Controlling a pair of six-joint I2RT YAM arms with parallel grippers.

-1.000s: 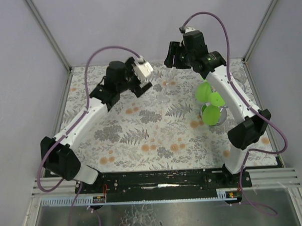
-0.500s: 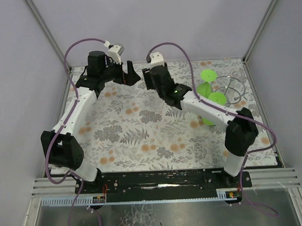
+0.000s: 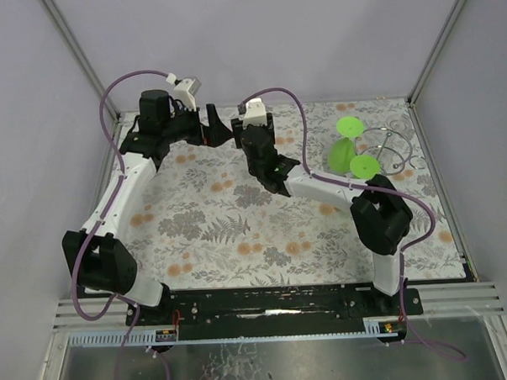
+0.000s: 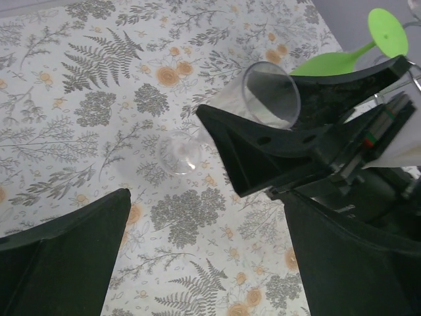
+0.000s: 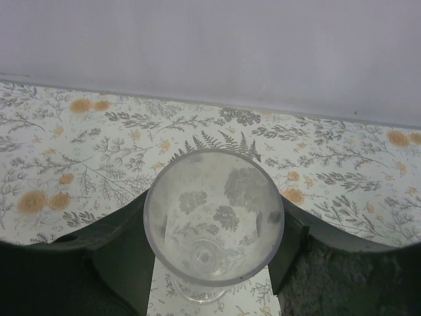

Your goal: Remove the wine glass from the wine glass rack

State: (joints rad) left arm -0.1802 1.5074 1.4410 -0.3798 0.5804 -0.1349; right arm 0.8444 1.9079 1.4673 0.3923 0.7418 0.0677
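1. The wine glass (image 4: 268, 92) was thin and clear, so I judged it light, stiff, slippery on its smooth wall, and easy to break under a hard squeeze or a knock.
2. The best place to hold it seemed to be the bowl, low on its round wall, or the stem. The rim looked like the weakest part and was better not pressed.
3. The right gripper (image 5: 212, 230) was partly closed, with one finger on each side of the bowl, so it held the glass. The right wrist view looked straight into the open mouth.
4. The glass was near the far edge of the table (image 3: 222, 233), a little left of the middle. It was well apart from the wine glass rack (image 3: 390, 146), which stood toward the far right corner.
5. In the left wrist view the glass was tilted. Whether its foot touched the table, I could not tell.
6. The left gripper (image 3: 217, 128) was spread wide and held nothing. It was just beside the glass, on its left.
7. The glass was colourless with a round rim, and the fern and flower cloth showed through it. Its small round foot was visible through the bowl.
8. Bright green glasses (image 3: 343, 155) remained at the rack.
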